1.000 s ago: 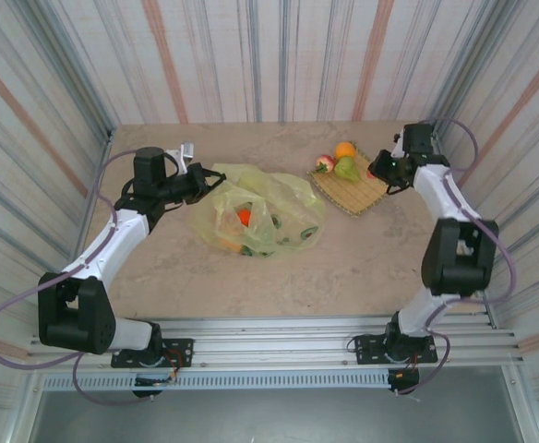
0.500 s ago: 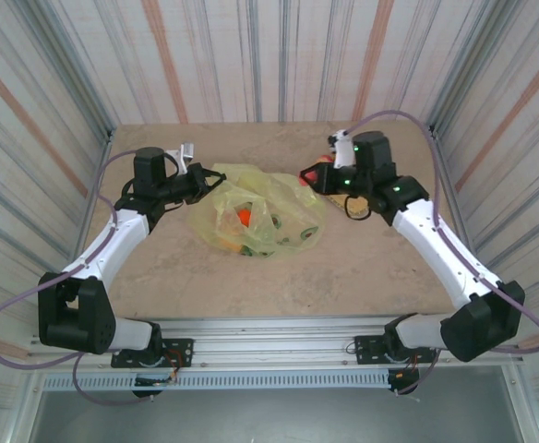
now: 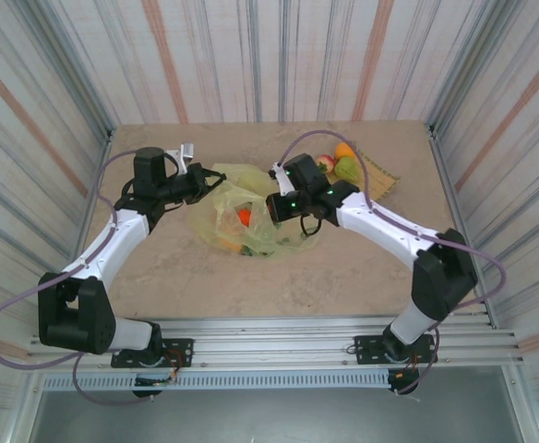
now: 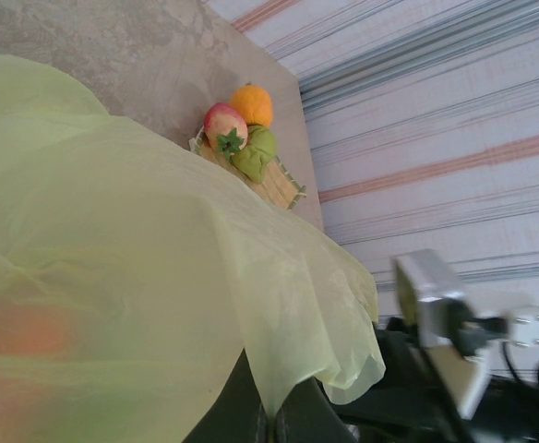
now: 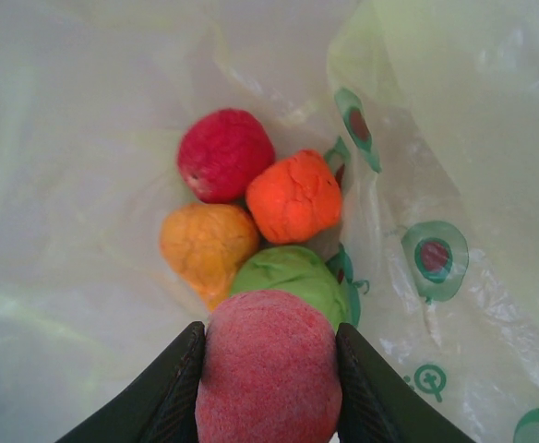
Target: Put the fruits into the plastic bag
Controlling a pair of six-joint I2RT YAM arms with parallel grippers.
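1. Status of left gripper (image 3: pixel 212 181): fully closed, pinching the 10 o'clock rim of the plastic bag (image 3: pixel 251 226); film clamped between its dark fingers (image 4: pixel 228 426).
2. Position of plastic bag: lying crumpled on the table (image 3: pixel 159 268) at mid-width.
3. Bag contents, right wrist view: red fruit (image 5: pixel 225 154) at 11 o'clock, orange-red fruit (image 5: pixel 293 196) at 1 o'clock, yellow-orange fruit (image 5: pixel 207 242) at 9 o'clock, green fruit (image 5: pixel 293 275) at centre, all touching.
4. Status of right gripper (image 5: pixel 269 337): over the bag's middle, partly open, clamped on a pinkish-red fruit (image 5: pixel 268 378) at 6 o'clock of the green fruit.
5. Location of bamboo mat (image 3: pixel 376 185): at 2 o'clock of the bag, carrying a pink fruit (image 3: pixel 324 163), orange fruit (image 3: pixel 344 149) and pear-shaped fruit (image 3: pixel 348 169).
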